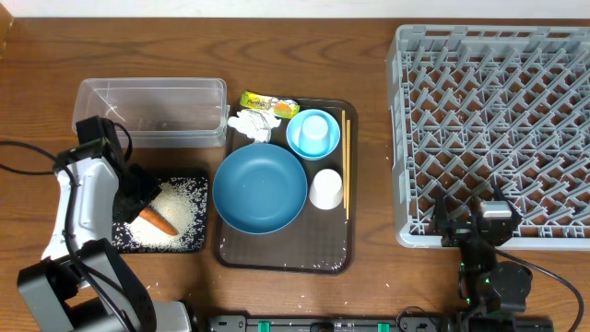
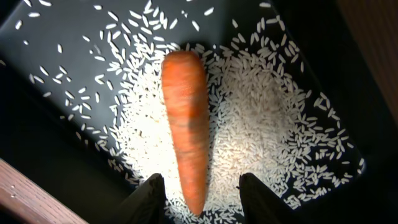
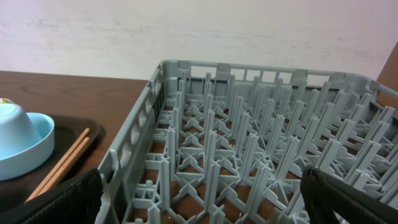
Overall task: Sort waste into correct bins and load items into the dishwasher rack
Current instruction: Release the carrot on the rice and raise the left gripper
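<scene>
The orange carrot (image 1: 158,221) lies on white rice grains (image 1: 178,210) in the shallow black tray (image 1: 194,242). In the left wrist view the carrot (image 2: 186,118) rests on the rice (image 2: 255,130), its tip between my open left gripper's fingers (image 2: 202,196), not touching them. The clear tub (image 1: 152,111) stands behind. A crumpled white tissue (image 1: 251,124) and a yellow-green snack wrapper (image 1: 267,104) lie at the brown tray's back. The dark-blue bowl (image 1: 260,187), light-blue cup (image 1: 313,135), whitish-pink cup (image 1: 325,188) and chopsticks (image 1: 345,164) sit on that tray. My right gripper (image 3: 202,199) is open at the grey rack's (image 1: 493,129) front edge.
The dark brown serving tray (image 1: 277,254) lies between the bins and the rack. Stray rice grains lie on the table by the black tray. The right wrist view shows the rack's pegs (image 3: 249,137), the light-blue cup (image 3: 18,140) and the chopsticks (image 3: 59,165).
</scene>
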